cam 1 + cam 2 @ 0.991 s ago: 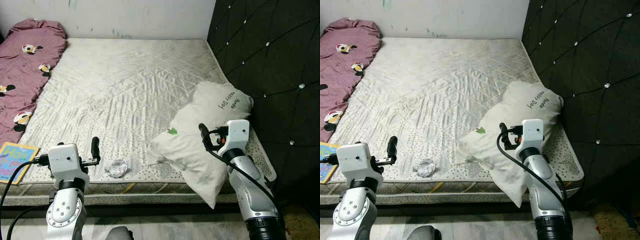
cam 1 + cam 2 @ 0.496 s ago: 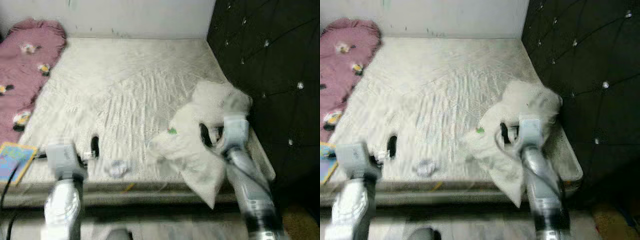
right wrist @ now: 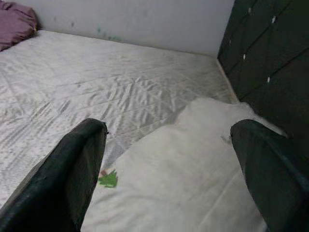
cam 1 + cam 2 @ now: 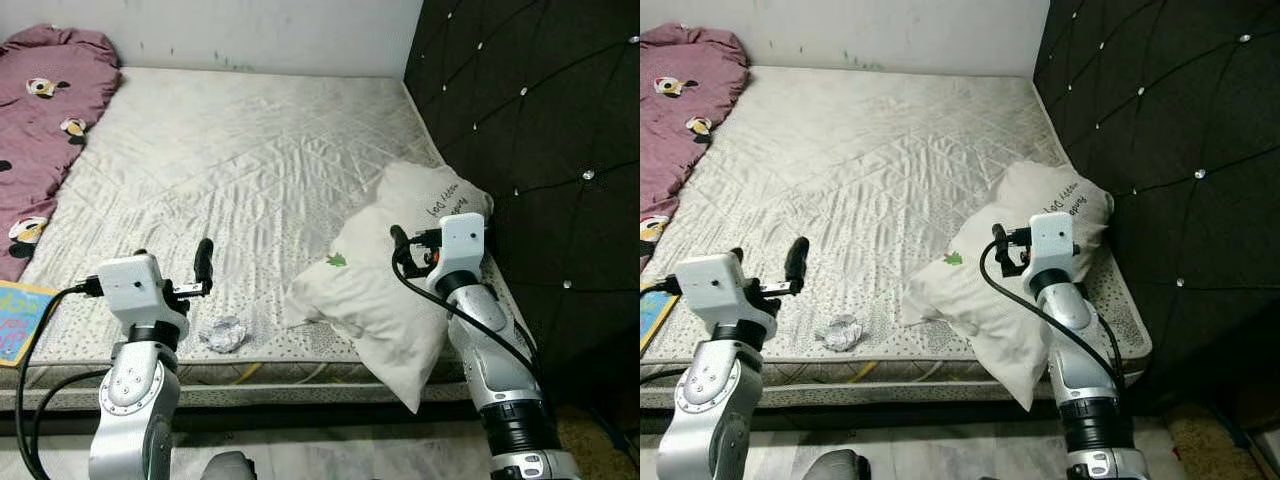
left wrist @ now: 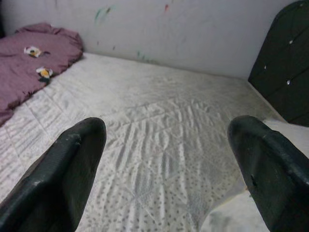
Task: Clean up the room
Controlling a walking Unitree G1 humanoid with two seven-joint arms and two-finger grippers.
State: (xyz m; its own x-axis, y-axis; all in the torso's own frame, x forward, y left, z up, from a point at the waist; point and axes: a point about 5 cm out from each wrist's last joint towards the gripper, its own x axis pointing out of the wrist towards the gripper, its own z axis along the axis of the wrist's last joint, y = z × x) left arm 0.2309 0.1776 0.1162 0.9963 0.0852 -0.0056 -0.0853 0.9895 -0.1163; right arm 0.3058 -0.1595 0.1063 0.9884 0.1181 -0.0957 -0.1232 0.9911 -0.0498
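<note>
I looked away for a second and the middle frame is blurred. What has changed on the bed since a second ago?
Only the camera has shifted: the whole picture has slid, so the robot moved, not the things. The left gripper and right gripper stay open and empty, held above the bed's near edge. The pillow still overhangs the mattress corner, the crumpled paper lies near the front edge, the pink blanket and book rest where they were.

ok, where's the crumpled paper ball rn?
Crumpled paper ball lies on the mattress near its front edge, just right of the left gripper, left of the pillow.
</note>
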